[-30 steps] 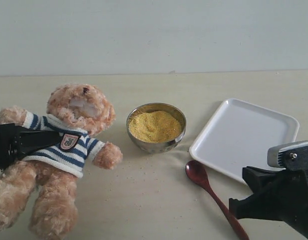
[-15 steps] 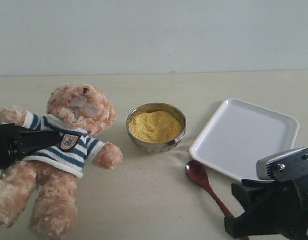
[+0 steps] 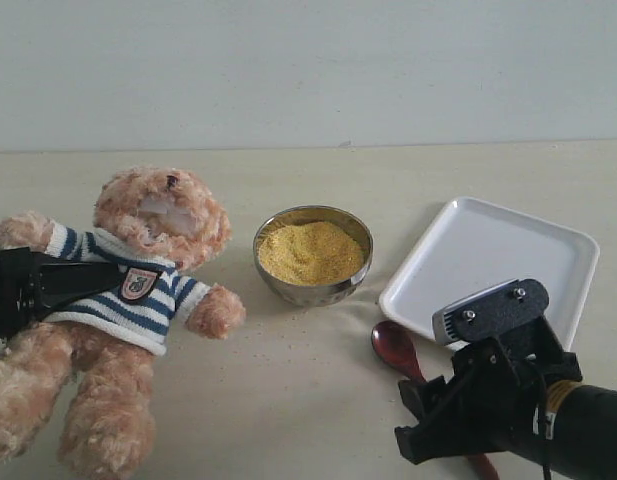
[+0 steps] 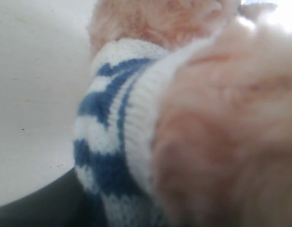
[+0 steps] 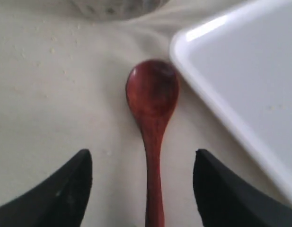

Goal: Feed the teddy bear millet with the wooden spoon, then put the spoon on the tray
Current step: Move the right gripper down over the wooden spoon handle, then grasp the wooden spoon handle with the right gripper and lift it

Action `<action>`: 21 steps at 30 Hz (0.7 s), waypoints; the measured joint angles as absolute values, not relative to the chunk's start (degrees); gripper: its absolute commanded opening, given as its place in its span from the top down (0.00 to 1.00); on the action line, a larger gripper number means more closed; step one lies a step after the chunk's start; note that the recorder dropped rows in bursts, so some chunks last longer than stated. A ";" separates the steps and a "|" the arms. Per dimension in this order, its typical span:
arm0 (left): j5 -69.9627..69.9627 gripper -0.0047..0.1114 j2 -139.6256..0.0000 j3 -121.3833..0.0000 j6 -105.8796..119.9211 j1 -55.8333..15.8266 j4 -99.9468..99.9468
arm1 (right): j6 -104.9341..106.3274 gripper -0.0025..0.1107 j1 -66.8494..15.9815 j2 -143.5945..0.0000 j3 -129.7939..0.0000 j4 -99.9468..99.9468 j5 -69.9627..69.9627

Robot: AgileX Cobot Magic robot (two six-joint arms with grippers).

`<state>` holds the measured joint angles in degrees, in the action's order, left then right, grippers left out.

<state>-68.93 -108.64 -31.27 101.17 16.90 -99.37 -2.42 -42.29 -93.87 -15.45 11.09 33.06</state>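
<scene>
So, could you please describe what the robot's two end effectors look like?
The right end effector is matte black with two wedge-shaped fingers, a grey metal block with two screws on top, and a yellowish band behind. The left end effector is black too.

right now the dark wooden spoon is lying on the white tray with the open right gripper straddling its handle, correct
Not quite. The small dark reddish-brown wooden spoon lies on the table beside the flat white rectangular tray, not on it, as the right wrist view shows. The open right gripper does straddle its handle.
</scene>
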 measured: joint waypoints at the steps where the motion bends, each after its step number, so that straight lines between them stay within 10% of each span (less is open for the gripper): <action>1: -68.93 0.92 -108.64 -31.27 101.17 16.90 -99.37 | -2.98 0.45 -42.29 -94.36 -15.43 11.09 32.13; 13: -68.93 0.92 -108.64 -31.27 101.17 16.90 -99.37 | -3.99 0.45 -42.29 -95.54 -11.10 11.32 32.81; 21: -68.93 0.92 -108.64 -31.27 101.17 16.90 -99.37 | -6.18 0.72 -42.29 -95.54 -11.02 11.10 32.73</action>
<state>-68.93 -108.64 -31.27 101.17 16.90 -99.37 -6.18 -42.29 -95.54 -11.02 11.10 32.73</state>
